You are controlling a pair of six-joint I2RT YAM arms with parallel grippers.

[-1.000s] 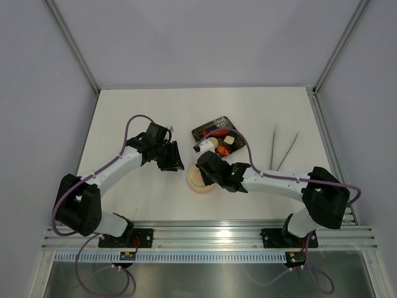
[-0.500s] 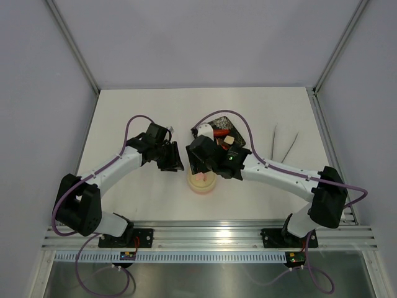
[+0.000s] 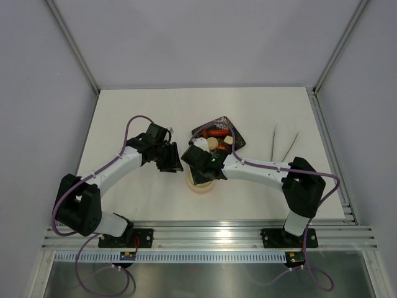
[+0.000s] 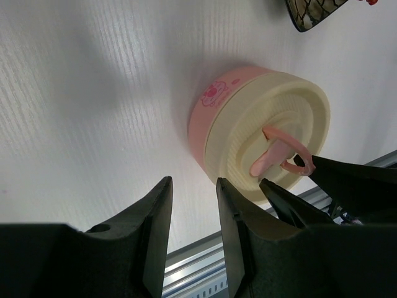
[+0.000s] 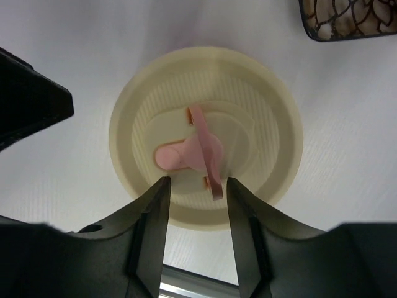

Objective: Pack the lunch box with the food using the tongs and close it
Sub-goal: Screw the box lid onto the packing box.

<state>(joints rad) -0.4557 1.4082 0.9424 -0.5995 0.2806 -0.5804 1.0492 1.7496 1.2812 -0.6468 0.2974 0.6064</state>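
The lunch box (image 4: 209, 118) stands on the table with its cream lid (image 5: 263, 112) on and the pink handle (image 5: 201, 146) raised. My right gripper (image 5: 198, 181) hangs over the lid, open, with the handle's near end between its fingers but not pinched. It hides most of the box (image 3: 200, 187) from above. My left gripper (image 4: 194, 183) is open and empty just left of the box. The food (image 3: 217, 133) lies on the black tray (image 3: 238, 142). The tongs (image 3: 275, 141) rest on the table at the right.
The black tray's corner (image 5: 310, 31) lies just behind the box. My right gripper's dark fingers (image 4: 347, 186) show past the box in the left wrist view. White walls and a metal frame enclose the table.
My right gripper has turned a little above the lid, going from shut to open. The left arm has stayed still.
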